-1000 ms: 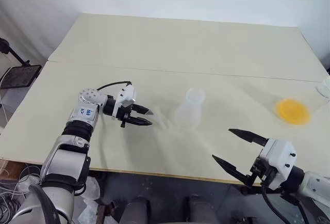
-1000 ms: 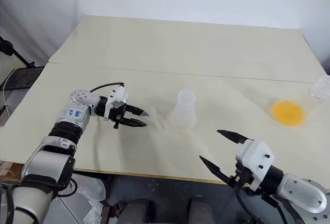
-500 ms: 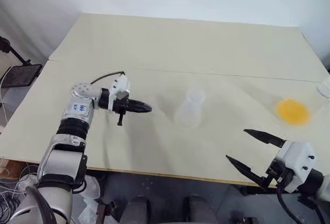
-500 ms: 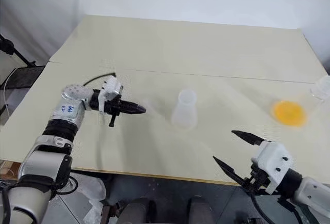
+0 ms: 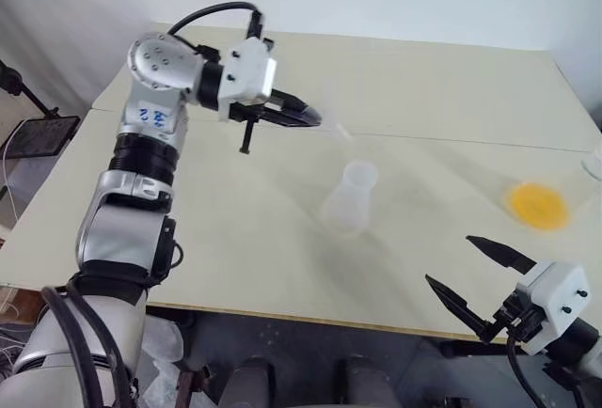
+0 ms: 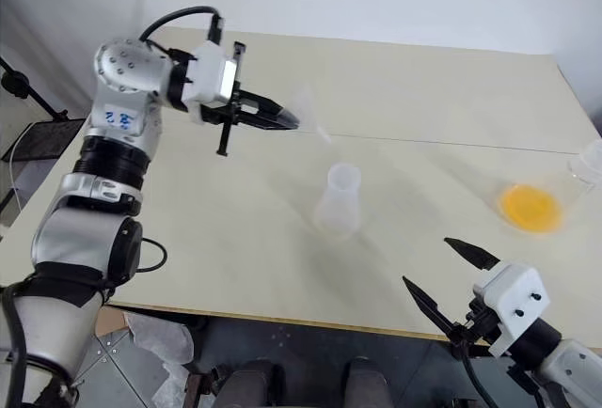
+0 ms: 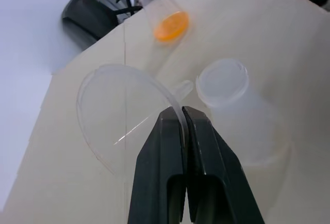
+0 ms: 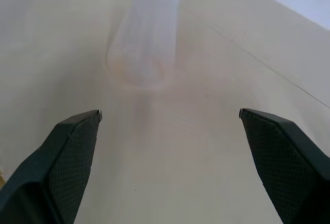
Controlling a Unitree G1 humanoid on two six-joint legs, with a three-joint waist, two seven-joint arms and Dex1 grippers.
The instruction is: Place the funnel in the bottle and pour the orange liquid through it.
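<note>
I see clear colourless funnel (image 7: pixel 121 108), clear bottle (image 5: pixel 348 197), bright orange liquid (image 5: pixel 535 203), black fingers (image 7: pixel 206 172), pale cream table (image 5: pixel 282 79).

The funnel (image 7: pixel 129 108) is sitting pinched in the left gripper (image 7: pixel 181 115), above the table (image 5: pixel 395 88); the bottle (image 5: pixel 348 197) is standing below-right of it, the orange liquid (image 5: pixel 536 203) farther right.

Small blue markings on the left arm's (image 5: pixel 153 117) silver-grey upper segment, too small to read. No other legible text, label or number anywhere.
</note>
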